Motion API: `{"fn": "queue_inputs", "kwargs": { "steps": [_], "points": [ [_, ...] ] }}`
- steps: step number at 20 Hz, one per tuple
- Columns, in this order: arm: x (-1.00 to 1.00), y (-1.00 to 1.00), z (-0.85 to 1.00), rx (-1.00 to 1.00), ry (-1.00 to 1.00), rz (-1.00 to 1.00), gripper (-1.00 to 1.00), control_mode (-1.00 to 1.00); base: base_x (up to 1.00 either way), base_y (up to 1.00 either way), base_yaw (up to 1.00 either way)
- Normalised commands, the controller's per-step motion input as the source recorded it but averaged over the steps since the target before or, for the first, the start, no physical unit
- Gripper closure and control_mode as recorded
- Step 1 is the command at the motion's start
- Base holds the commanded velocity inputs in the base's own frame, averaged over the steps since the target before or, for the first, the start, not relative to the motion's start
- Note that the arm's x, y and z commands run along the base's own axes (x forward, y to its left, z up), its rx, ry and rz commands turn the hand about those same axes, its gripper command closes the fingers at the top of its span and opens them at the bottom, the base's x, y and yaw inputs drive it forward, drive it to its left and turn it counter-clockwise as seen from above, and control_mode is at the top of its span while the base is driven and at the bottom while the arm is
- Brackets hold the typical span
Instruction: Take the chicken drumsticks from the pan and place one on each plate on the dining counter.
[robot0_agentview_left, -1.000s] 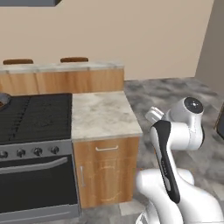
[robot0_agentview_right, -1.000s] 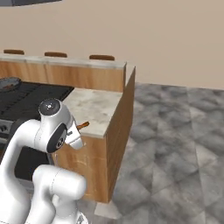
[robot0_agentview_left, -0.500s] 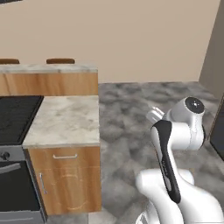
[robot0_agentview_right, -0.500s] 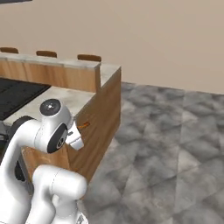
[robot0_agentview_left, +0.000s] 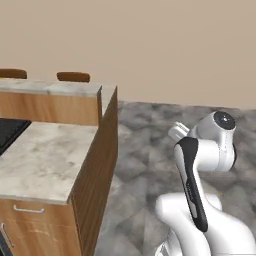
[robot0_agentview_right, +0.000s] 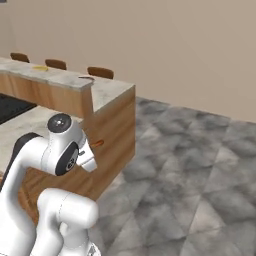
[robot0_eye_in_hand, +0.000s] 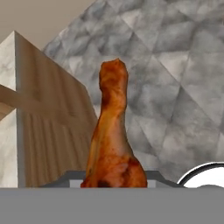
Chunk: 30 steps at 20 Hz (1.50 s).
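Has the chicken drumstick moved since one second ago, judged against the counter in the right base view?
Yes. The drumstick stood over the lower stone top. Now it shows against the wood side panel, carried rightward as the base drives.

Grey stone-tile floor (robot0_agentview_left: 150, 150) right of counters. Brown chair backs (robot0_agentview_right: 100, 72) behind far counter. Plain beige wall (robot0_agentview_left: 150, 45). Black cooktop (robot0_agentview_left: 10, 131) at left edge. Drawer handle (robot0_agentview_left: 27, 209) below.

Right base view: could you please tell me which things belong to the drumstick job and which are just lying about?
Job: reddish-brown glossy chicken drumstick; long beige stone-topped dining counter; small yellow plate.
Lying about: brown chair backs; black cooktop.
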Motion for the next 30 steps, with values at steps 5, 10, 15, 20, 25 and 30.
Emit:
{"fn": "queue_inputs", "kwargs": {
  "steps": [5, 10, 15, 20, 25, 30],
  "points": [
    [0.0, 0.0, 0.0, 0.0, 0.0, 0.0, 1.0, 1.0, 0.97, -1.0, 0.42],
    [0.0, 0.0, 0.0, 0.0, 0.0, 0.0, 1.0, 1.0, 0.94, -1.0, 0.43],
    [0.0, 0.0, 0.0, 0.0, 0.0, 0.0, 1.0, 1.0, 0.8, -1.0, 0.42],
    [0.0, 0.0, 0.0, 0.0, 0.0, 0.0, 1.0, 1.0, 0.67, -1.0, 0.4],
    [0.0, 0.0, 0.0, 0.0, 0.0, 0.0, 1.0, 1.0, 0.41, -1.0, 0.35],
    [0.0, 0.0, 0.0, 0.0, 0.0, 0.0, 1.0, 1.0, 0.37, -1.0, 0.34]
  ]
}}
